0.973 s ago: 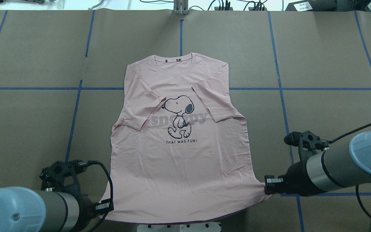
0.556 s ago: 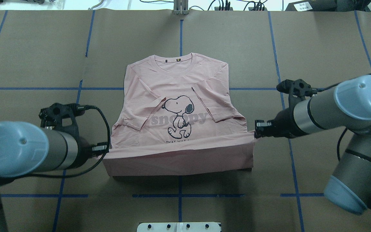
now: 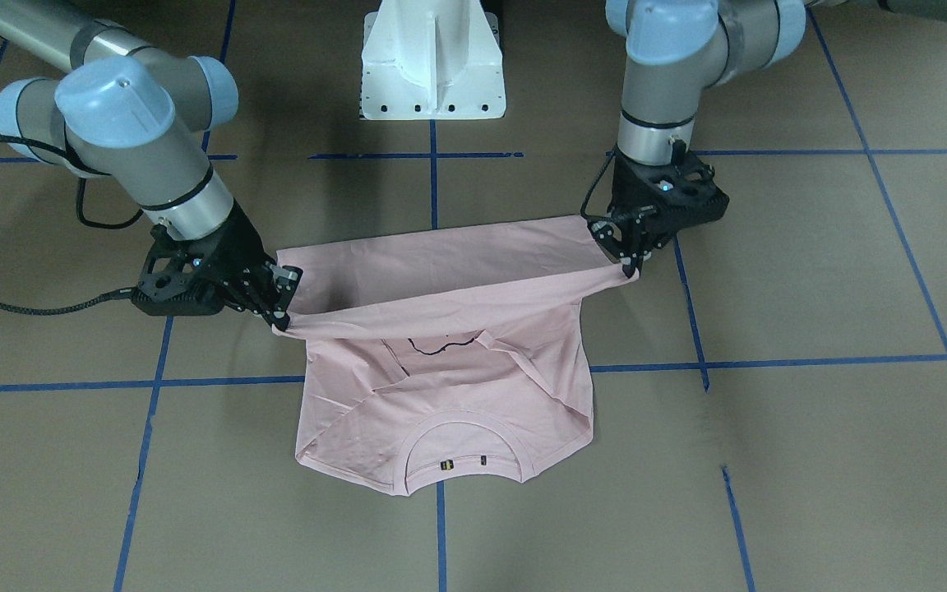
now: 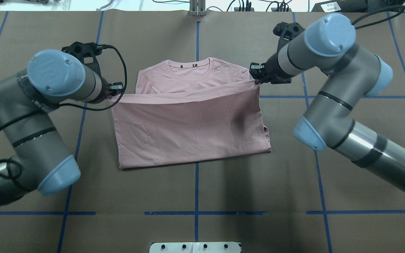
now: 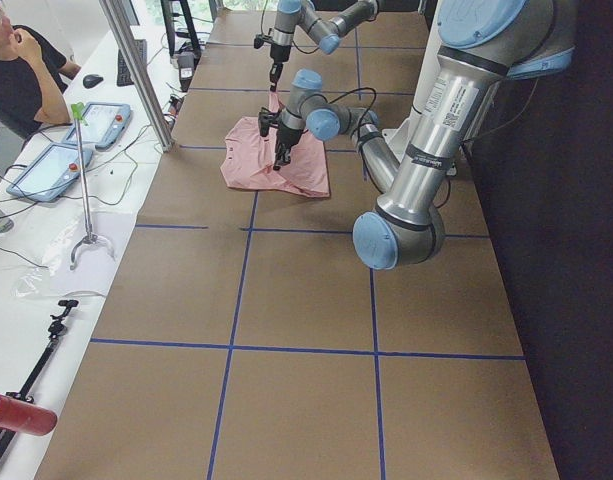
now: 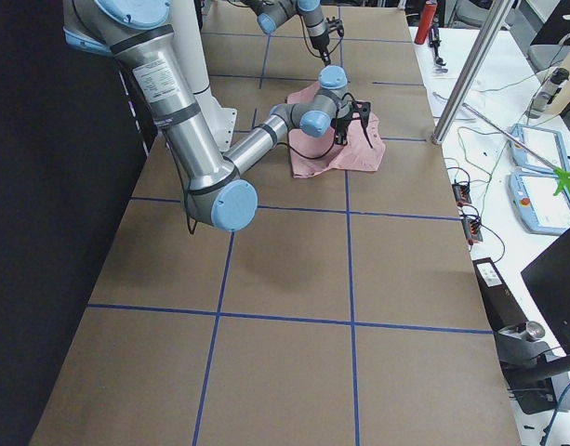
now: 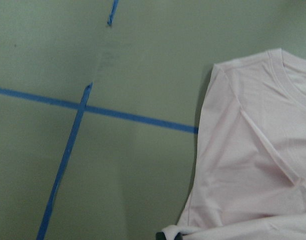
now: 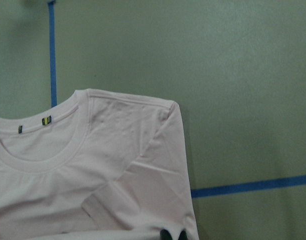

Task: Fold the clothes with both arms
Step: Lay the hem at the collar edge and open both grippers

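The pale pink T-shirt [image 4: 188, 123] lies mid-table with its collar [image 4: 188, 67] at the far end. Its lower half is drawn up over the chest, plain back showing, so only a sliver of black print [image 3: 441, 349] peeks out under the raised hem. My left gripper [image 4: 117, 90] is shut on the hem's left corner, seen also in the front view [image 3: 626, 256]. My right gripper [image 4: 256, 76] is shut on the hem's right corner [image 3: 279, 302]. The hem hangs taut between them, just short of the shoulders. Both wrist views show a shoulder of the shirt [image 7: 242, 150] [image 8: 143, 165] below.
The white pedestal [image 3: 432, 57] stands at the robot's edge of the brown paper-covered table, which is marked with blue tape lines [image 4: 196, 182]. A person [image 5: 11, 70] sits at a side bench with tablets [image 5: 46, 165] beyond the table's far edge.
Both grippers have carried the hem from the near edge across the shirt toward the collar. The lower half now covers the dog print, which showed fully one second ago.
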`<state>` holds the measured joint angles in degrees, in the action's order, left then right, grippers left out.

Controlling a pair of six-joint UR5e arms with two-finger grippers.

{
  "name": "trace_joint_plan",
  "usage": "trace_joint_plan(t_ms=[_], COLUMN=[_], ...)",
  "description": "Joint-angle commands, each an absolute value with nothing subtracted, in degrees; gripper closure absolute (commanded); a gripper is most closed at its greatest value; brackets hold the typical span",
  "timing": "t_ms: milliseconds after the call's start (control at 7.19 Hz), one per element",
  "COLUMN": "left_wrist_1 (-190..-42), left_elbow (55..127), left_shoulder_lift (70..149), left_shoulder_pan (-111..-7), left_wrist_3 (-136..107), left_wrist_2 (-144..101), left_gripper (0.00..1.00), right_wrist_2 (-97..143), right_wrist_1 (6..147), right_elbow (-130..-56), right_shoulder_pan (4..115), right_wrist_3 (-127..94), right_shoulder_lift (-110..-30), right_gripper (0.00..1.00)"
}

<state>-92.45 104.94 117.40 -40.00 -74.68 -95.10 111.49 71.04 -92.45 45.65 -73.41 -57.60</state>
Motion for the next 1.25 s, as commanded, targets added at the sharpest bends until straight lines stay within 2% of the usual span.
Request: trace_joint_plan(t_ms=[0, 139, 417, 1112], left_wrist_1=[-103.6, -105.1, -106.2, -107.6], left_elbow=[91.8, 90.2, 85.9, 85.4], left_shoulder_lift=[120.7, 120.8, 122.9, 124.5], left_shoulder_pan=[-43.3, -43.4, -43.4, -43.1], left_wrist_3=[-72.6, -72.3, -72.5, -72.9], left_wrist_2=[-95.1, -95.1, -95.0, -95.3], left_gripper=[1.0, 1.0, 1.0, 1.0], right_wrist_2=[109.5, 109.5, 109.5, 109.5], right_wrist_1=[70.8, 67.4, 64.2, 64.2], right_elbow=[-81.6, -77.6, -74.2, -74.0], right_shoulder_pan=[47.7, 48.2, 48.8, 46.1], right_wrist_3=[-73.2, -73.0, -73.0, -72.9], right_shoulder_lift=[-50.7, -49.9, -49.3, -48.5], right_gripper=[1.0, 1.0, 1.0, 1.0])
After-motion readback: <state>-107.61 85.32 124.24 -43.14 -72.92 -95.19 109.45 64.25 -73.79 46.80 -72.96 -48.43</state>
